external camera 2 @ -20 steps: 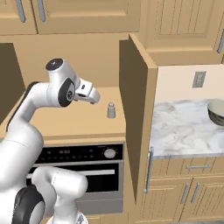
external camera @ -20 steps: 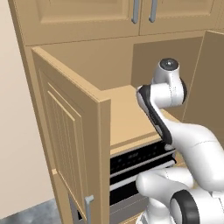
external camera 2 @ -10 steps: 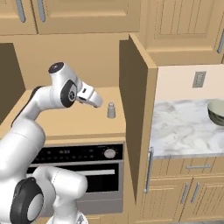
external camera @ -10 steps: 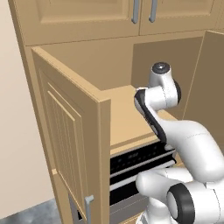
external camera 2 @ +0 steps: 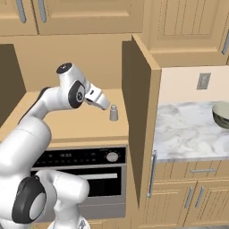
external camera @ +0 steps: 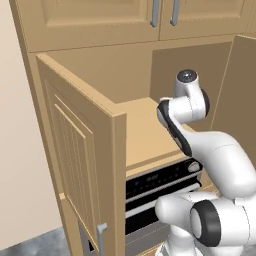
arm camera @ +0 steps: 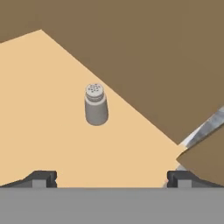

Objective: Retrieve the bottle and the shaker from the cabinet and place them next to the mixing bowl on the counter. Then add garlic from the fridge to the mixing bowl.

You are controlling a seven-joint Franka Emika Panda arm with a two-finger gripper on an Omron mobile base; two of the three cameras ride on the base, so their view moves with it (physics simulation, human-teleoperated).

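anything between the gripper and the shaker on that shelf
Nothing visible. The shaker stands upright and alone on the bare cabinet shelf, straight ahead of the open gripper. In the right base view the gripper sits just left of the shaker, with only a small gap between them.

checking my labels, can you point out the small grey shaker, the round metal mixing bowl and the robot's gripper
small grey shaker with a rounded top (arm camera: 96, 105): hand view, middle of its body.
round silver-grey metal mixing bowl (external camera 2: 221, 115): right base view, its outer wall.
white two-finger gripper (external camera 2: 105, 105): right base view, its tip beside the shaker.
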